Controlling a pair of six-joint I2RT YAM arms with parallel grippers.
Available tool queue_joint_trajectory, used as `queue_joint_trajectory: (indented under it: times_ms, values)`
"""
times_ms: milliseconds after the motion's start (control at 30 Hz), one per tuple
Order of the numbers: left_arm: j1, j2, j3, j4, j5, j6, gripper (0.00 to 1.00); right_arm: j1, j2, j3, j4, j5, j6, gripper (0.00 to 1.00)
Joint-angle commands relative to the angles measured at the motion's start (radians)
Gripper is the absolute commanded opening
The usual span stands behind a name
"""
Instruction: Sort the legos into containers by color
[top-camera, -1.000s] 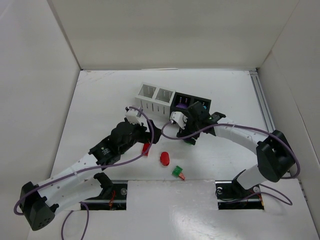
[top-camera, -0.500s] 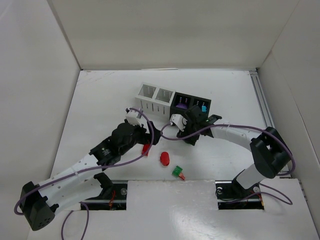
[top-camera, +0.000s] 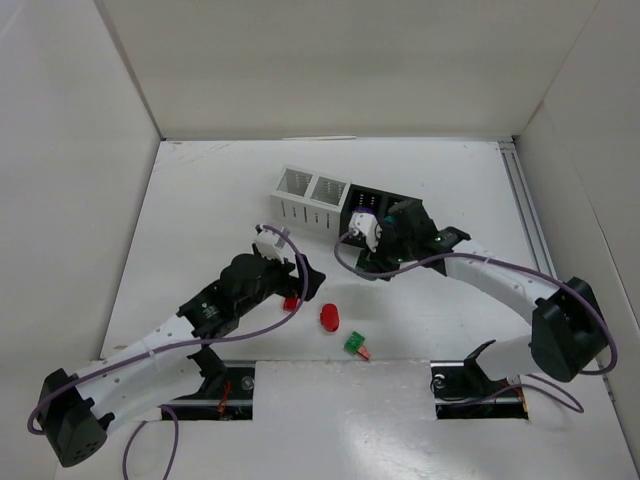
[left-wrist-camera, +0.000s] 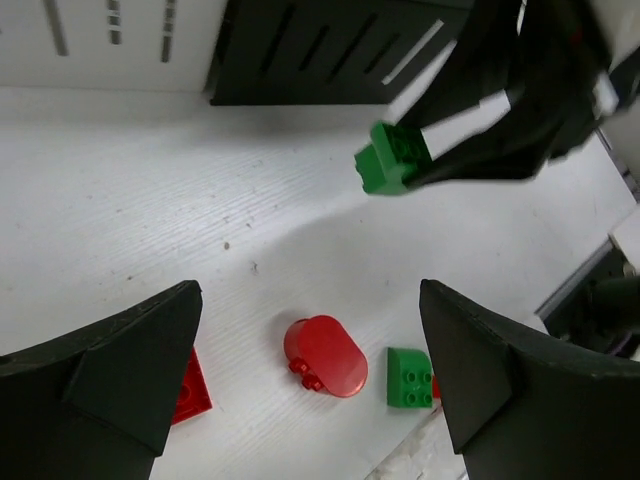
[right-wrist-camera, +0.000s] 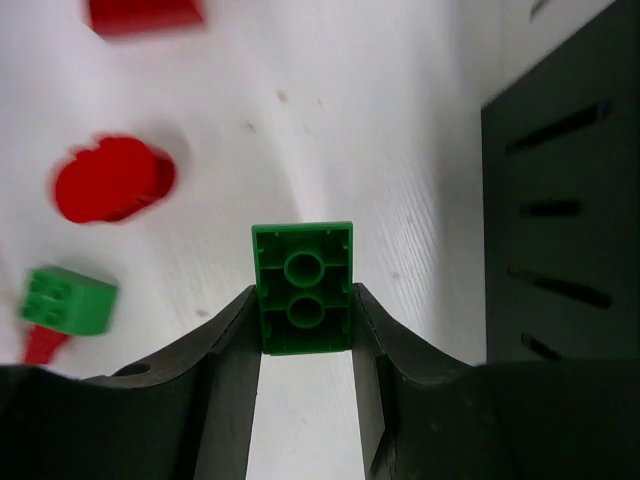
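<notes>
My right gripper (right-wrist-camera: 303, 312) is shut on a green rectangular lego (right-wrist-camera: 303, 290), holding it off the table beside the black containers (right-wrist-camera: 565, 200). The same held lego (left-wrist-camera: 393, 158) shows in the left wrist view, at the tips of the right gripper. The row of containers (top-camera: 312, 193) stands mid-table, two white on the left and two black on the right, with purple pieces (top-camera: 365, 205) in one black cup. My left gripper (left-wrist-camera: 320, 400) hangs open above a red oval lego (left-wrist-camera: 327, 355). A second green lego (left-wrist-camera: 410, 377) lies to its right, a flat red one (left-wrist-camera: 190, 385) to its left.
In the top view the red oval (top-camera: 330, 317), the green piece (top-camera: 353, 343) and a small red piece (top-camera: 364, 353) lie close to the table's near edge. White walls enclose the table. The two arms are close together in front of the containers.
The right gripper has shut on the green lego and lifted it up toward the black containers. The left arm has shifted slightly, still open.
</notes>
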Motion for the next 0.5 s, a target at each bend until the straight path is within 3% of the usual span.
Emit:
queue_joint_trajectory:
  times_ms: [0, 33, 67, 167, 467]
  values:
    - [-0.006, -0.049, -0.047, 0.154, 0.203, 0.119, 0.88, -0.094, -0.048, 0.003, 0.141, -0.470, 0.030, 0.22]
    - [-0.006, -0.063, -0.059, 0.183, 0.246, 0.140, 0.88, -0.114, -0.048, -0.008, 0.183, -0.472, 0.051, 0.22]
    - [-0.006, -0.063, -0.070, 0.212, 0.283, 0.158, 0.89, -0.131, -0.048, -0.017, 0.224, -0.628, 0.074, 0.22]
    - [-0.006, -0.063, -0.090, 0.304, 0.370, 0.200, 0.91, -0.142, -0.029, -0.006, 0.272, -0.758, 0.087, 0.22]
    - [-0.006, 0.084, -0.037, 0.406, 0.441, 0.260, 0.88, -0.113, -0.117, 0.055, 0.272, -0.809, 0.119, 0.22]
